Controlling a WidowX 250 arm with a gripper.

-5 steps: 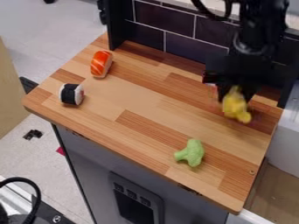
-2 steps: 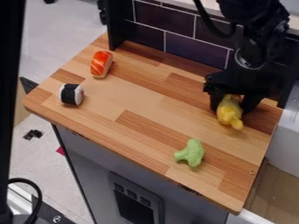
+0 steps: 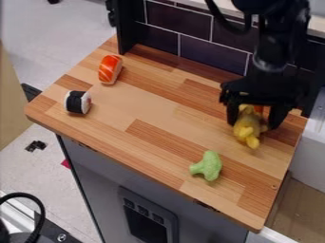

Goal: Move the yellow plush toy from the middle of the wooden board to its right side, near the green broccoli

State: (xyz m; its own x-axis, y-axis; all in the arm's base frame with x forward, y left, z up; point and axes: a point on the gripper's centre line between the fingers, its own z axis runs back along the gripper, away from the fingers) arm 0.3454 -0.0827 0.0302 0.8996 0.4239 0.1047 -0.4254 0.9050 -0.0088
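Note:
At the right rear of the wooden counter, the black gripper (image 3: 253, 125) hangs low with its fingers spread on either side of a yellow toy (image 3: 246, 131). The toy lies between them, its narrow end pointing toward the front of the counter. A small orange-red patch (image 3: 258, 108) shows just behind the toy, under the gripper body. Nearer the front edge is a green broccoli toy (image 3: 207, 166), in front of the gripper and to its left.
Toward the left of the counter (image 3: 149, 111) are an orange-and-white sushi piece (image 3: 109, 69) and a white roll with a black band (image 3: 77, 102). A dark tiled wall (image 3: 209, 47) borders the back. The counter's front edge drops to a grey oven front.
The fingers have gone from close around the yellow toy to spread apart. The toy has come down a little toward the front and turned. The dark shape at the left edge came and went.

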